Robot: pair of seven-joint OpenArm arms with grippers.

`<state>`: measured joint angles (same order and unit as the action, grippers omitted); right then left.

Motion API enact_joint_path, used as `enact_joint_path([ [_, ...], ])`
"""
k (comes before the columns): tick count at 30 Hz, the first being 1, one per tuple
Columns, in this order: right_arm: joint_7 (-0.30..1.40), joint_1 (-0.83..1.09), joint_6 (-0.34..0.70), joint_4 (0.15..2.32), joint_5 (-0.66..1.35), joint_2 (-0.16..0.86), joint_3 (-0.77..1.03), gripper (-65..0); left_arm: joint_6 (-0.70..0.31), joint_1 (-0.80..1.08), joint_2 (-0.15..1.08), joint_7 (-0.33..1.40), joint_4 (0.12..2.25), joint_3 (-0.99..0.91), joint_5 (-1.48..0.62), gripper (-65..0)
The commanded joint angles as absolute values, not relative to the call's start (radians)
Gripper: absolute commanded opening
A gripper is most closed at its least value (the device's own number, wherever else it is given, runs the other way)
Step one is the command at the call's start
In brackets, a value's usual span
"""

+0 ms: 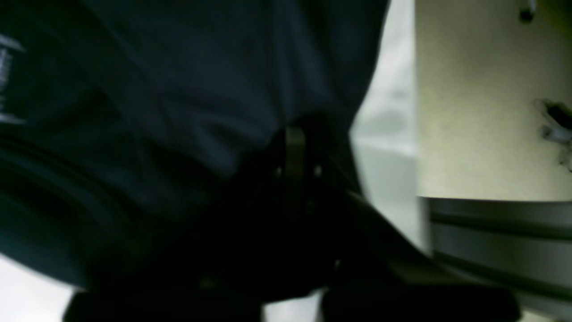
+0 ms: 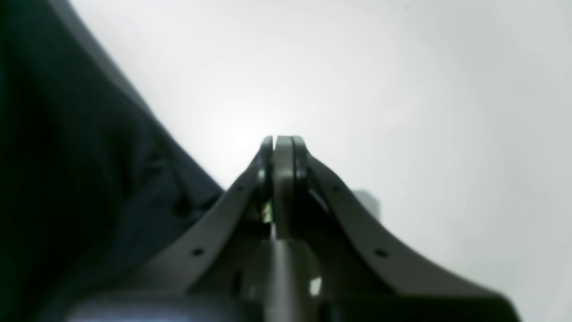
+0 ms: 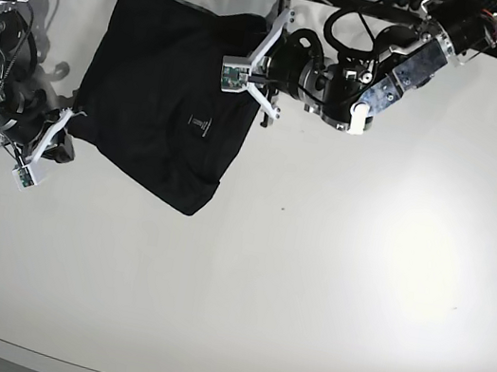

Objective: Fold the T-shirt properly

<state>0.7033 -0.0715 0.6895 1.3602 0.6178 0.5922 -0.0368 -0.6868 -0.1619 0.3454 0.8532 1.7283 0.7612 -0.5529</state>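
right gripper (image 2: 284, 147) closed beside the t-shirt (image 2: 80, 179).

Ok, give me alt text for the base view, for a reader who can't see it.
A black T-shirt is held partly folded above a white table, with a robot gripper at each side. The left gripper sits at the shirt's far right edge; the right gripper is at its left edge, both shut.
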Motion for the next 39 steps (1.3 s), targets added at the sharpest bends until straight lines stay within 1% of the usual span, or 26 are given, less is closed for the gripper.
enact_joint_path([
  [1,0.732,-0.073,0.698,1.386,0.646,0.611,-0.028,-65.0,-0.661,-0.205,0.361,0.87,1.7,0.762,-0.488,-65.0],
  [4,0.787,-0.006,0.694,1.45,0.728,0.61,0.004,-65.0,-0.659,-0.281,0.384,0.821,1.597,0.772,-0.448,-65.0],
  [7,0.804,0.105,0.686,1.545,0.756,0.609,0.057,-65.0,-0.658,-0.345,0.393,0.756,1.504,0.772,-0.418,-65.0],
  [9,0.81,0.174,0.651,1.614,0.759,0.6,0.096,-65.0,-0.658,-0.394,0.393,0.691,1.443,0.772,-0.414,-65.0],
  [13,0.826,0.295,0.632,1.752,0.757,0.545,0.181,-65.0,-0.658,-0.478,0.365,0.559,1.356,0.772,-0.373,-65.0],
  [17,0.832,0.402,0.624,1.875,0.751,0.465,0.249,-65.0,-0.657,-0.525,0.36,0.488,1.35,0.772,-0.295,-65.0],
  [19,0.831,0.427,0.621,1.915,0.751,0.427,0.27,-65.0,-0.635,-0.553,0.36,0.487,1.35,0.772,-0.294,-65.0],
  [22,0.816,0.42,0.617,1.953,0.723,0.404,0.3,-65.0,-0.54,-0.593,0.36,0.545,1.354,0.77,-0.363,-65.0],
  [24,0.785,0.421,0.59,1.99,0.735,0.404,0.339,-65.0,-0.475,-0.602,0.363,0.636,1.378,0.749,-0.438,-65.0],
  [25,0.779,0.422,0.582,2.011,0.762,0.404,0.363,-65.0,-0.46,-0.601,0.366,0.683,1.398,0.728,-0.48,-65.0],
  [27,0.779,0.421,0.585,2.048,0.865,0.401,0.414,-65.0,-0.462,-0.591,0.372,0.76,1.445,0.671,-0.585,-65.0],
  [28,0.779,0.421,0.609,2.066,0.924,0.393,0.444,-65.0,-0.472,-0.581,0.374,0.789,1.472,0.631,-0.635,-65.0],
  [30,0.781,0.422,0.693,2.101,1.038,0.369,0.51,-65.0,-0.506,-0.554,0.377,0.845,1.536,0.533,-0.743,-65.0],
  [32,0.814,0.425,0.698,2.129,1.156,0.337,0.582,-65.0,-0.522,-0.519,0.382,0.907,1.603,0.421,-0.882,-65.0],
  [34,0.896,0.435,0.698,2.143,1.274,0.315,0.646,-65.0,-0.547,-0.461,0.382,0.979,1.671,0.302,-1.012,-65.0],
  [36,0.962,0.463,0.698,2.153,1.362,0.293,0.701,-65.0,-0.571,-0.382,0.385,1.031,1.74,0.195,-1.092,-65.0],
  [39,1.023,0.533,0.698,2.173,1.472,0.261,0.773,-65.0,-0.575,-0.219,0.39,1.072,1.819,0.048,-1.181,-65.0],
])
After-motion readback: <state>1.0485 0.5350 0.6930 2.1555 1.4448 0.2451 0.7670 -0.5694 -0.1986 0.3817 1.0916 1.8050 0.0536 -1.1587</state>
